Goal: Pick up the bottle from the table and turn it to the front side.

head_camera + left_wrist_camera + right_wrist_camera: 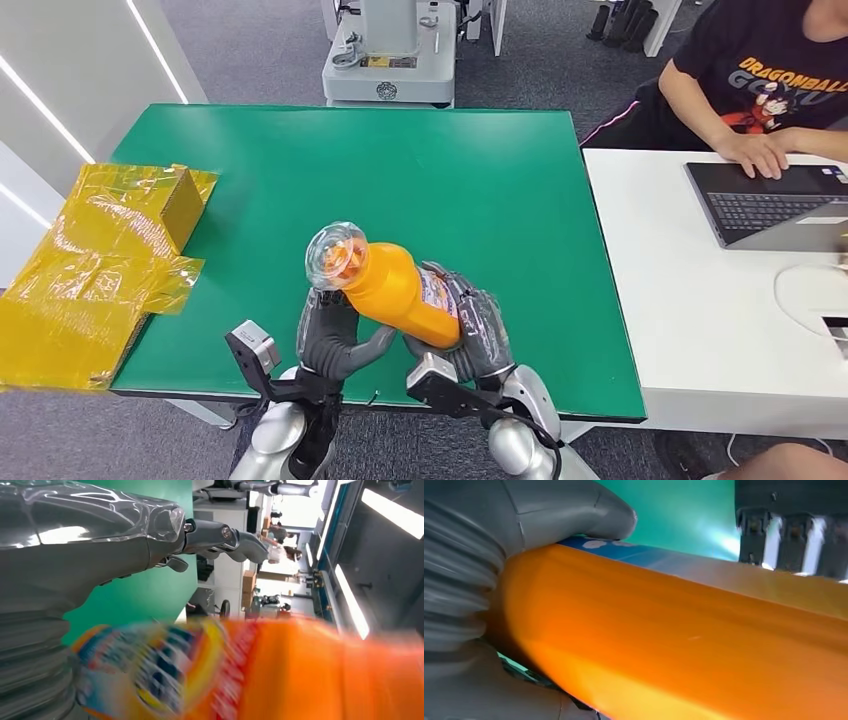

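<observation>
I have the orange bottle (395, 290) lifted over the green table's (480, 180) near edge, right hand (470, 330) gripping its base, left hand (330, 335) open-fingered beneath the neck, and next I judge I must rotate it label-forward.

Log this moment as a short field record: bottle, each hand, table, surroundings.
bottle: orange bottle with a clear cap, lifted off the table and tilted, cap toward the far left, label partly showing near the base
right hand: right hand grips the bottle's lower body, thumb and fingers on opposite sides
left hand: left hand sits below the neck end; contact with the bottle cannot be told
table: green table
left edge: yellow-taped cardboard boxes overhanging the table
right side: person typing on a laptop at a white desk
</observation>
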